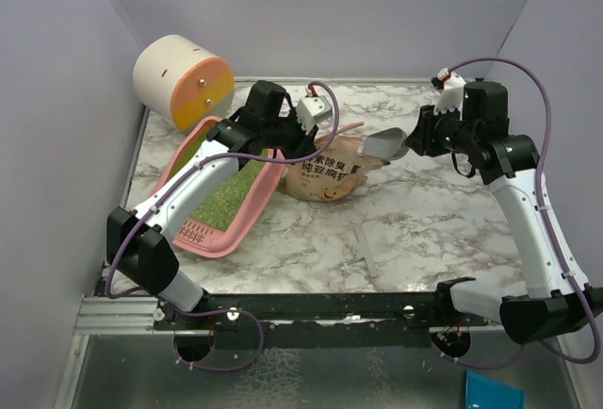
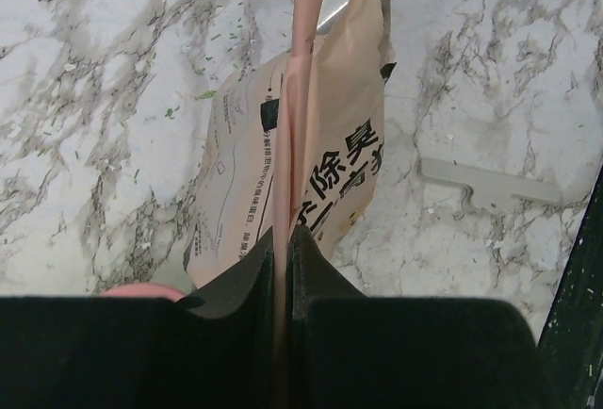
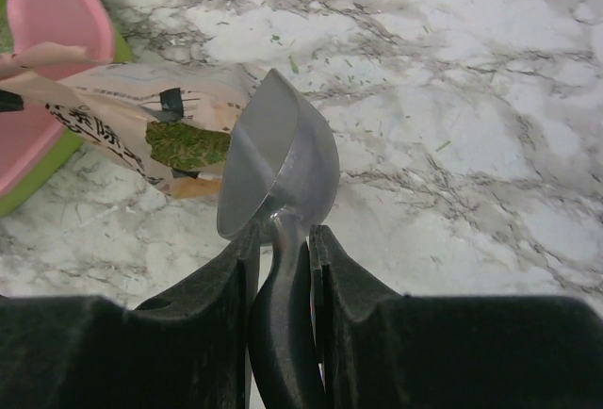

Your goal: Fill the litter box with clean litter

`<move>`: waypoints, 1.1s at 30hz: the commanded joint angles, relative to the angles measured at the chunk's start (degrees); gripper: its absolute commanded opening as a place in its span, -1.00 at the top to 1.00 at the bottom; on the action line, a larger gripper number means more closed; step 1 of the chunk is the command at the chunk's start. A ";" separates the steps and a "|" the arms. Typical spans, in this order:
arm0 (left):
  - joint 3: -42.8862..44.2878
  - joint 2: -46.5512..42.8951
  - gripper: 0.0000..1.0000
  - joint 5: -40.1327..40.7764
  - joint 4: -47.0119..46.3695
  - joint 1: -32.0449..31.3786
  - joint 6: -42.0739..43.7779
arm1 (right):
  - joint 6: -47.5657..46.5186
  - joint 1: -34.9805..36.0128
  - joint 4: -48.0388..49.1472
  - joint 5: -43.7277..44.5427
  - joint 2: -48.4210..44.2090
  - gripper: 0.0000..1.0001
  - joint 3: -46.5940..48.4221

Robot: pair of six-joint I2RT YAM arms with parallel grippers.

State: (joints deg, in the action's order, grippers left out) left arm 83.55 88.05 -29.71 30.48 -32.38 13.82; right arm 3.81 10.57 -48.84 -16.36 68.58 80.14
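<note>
Left side of table: box [image 1: 247, 222], pink, grille end toward the arm bases, partly under the left arm.
Litter [image 1: 221, 204]: a dark green patch lies in the box. More shows as a clump in the bag mouth [image 3: 184, 145].
Bag [image 1: 325, 171]: tan paper, on its side just right of the box, mouth toward the right arm.
Left gripper [image 2: 285, 239]: pressed together on the bag's upper paper edge, holding the mouth up.
Right gripper [image 3: 283, 239]: clamped on the scoop [image 3: 283, 155] handle. Bowl looks empty, near the bag mouth, not in it.
Other: cylinder [image 1: 184, 79] beyond the box, not in use.
Litter handling: loose, light and free-flowing, likely to scatter; stray grains already dot the marble. Can't be pinched, so it needs the scoop or a tipped bag.
Bag handling: soft and creasy, probably slumps if released. Best grip is the top edge, as now.
Scoop handling: stiff, smooth metal that may twist in the fingers. Grip low on the handle.
Step, my guess: loading the scoop from the bag; box only partly filled.
</note>
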 commanded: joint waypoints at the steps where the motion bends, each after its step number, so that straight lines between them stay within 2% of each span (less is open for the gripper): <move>1: -0.14 -2.56 0.88 3.58 -2.40 -0.64 -1.62 | 0.49 0.15 -5.34 9.27 -2.50 0.98 5.31; 5: 0.15 -2.66 0.89 5.24 -3.61 -1.08 -2.80 | 0.51 0.14 -7.99 4.91 -3.40 0.98 6.58; 13: -2.02 -5.02 0.91 6.77 -7.11 -1.97 -5.14 | 1.76 0.14 -5.96 -3.03 -5.67 0.98 1.95; 23: -7.00 -10.19 0.91 5.02 -12.35 -2.83 -7.52 | 1.72 0.20 -1.68 -7.69 -2.69 0.98 -0.44; 33: -10.44 -11.26 0.91 4.41 -15.31 -5.79 -6.47 | 0.12 2.77 -3.69 -7.09 3.00 0.98 4.01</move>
State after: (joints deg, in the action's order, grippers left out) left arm 74.74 80.51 -23.62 22.57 -36.93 7.99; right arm 4.78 11.42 -53.28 -22.06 69.78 80.84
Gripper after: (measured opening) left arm 0.068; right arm 0.242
